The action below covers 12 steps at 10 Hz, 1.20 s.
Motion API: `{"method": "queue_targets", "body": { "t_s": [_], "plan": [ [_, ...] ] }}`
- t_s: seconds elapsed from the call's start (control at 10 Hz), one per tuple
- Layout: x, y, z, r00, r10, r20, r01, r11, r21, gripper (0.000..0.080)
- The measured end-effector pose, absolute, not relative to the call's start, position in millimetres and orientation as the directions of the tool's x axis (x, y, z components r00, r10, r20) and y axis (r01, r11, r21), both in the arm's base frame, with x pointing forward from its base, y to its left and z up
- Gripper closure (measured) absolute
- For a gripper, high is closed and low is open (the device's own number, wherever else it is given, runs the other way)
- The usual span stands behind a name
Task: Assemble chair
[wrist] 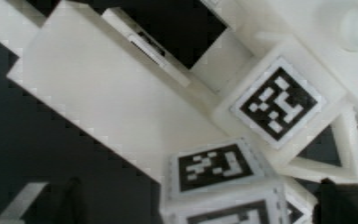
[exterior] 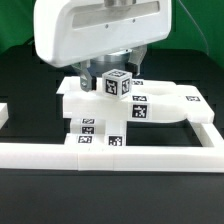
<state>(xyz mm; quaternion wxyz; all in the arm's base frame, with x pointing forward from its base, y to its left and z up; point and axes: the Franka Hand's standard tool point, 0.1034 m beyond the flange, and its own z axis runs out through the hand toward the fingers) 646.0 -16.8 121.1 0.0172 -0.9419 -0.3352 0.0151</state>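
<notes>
**A:** Where is the gripper?

**B:** The gripper hangs low under the bulky white arm, right at a small tagged block. Dark fingers show on either side of the block, but I cannot tell whether they pinch it or merely flank it.

**A:** Does the wrist view help?

**B:** No, it's blurred. It shows a broad white face and two tags up close.

**A:** And the rest of the chair?

**B:** In the exterior view, the block is just above a flat white panel that runs out toward three o'clock. At six o'clock from the gripper, a blocky tagged part stands against the panel's front. Farther along six o'clock, the long border rail lies on the black table.
</notes>
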Motion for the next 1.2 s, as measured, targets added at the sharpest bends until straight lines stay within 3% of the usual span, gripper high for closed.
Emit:
{"method": "queue_targets", "body": {
  "t_s": [0.1,0.2,0.3,0.6,0.9,1.2],
  "plan": [
    [646.0,-16.8,120.4,0.775,0.632,-0.016,0.631,-0.775,-0.041,0.0417],
    [645.9,-17.3,120.4,0.776,0.631,-0.016,0.63,-0.775,-0.041,0.0417],
    [645.9,-17.4,120.4,0.776,0.631,-0.016,0.63,-0.776,-0.041,0.0517],
    [645.8,-17.3,120.4,0.806,0.591,-0.018,0.59,-0.806,-0.041,0.0515],
    [645.0,-17.3,119.8,0.947,0.322,0.007,0.322,-0.947,-0.015,0.0515],
    [645.5,-16.2,119.9,0.998,0.026,0.063,0.027,-1.0,-0.004,0.0515]
  ]
}}
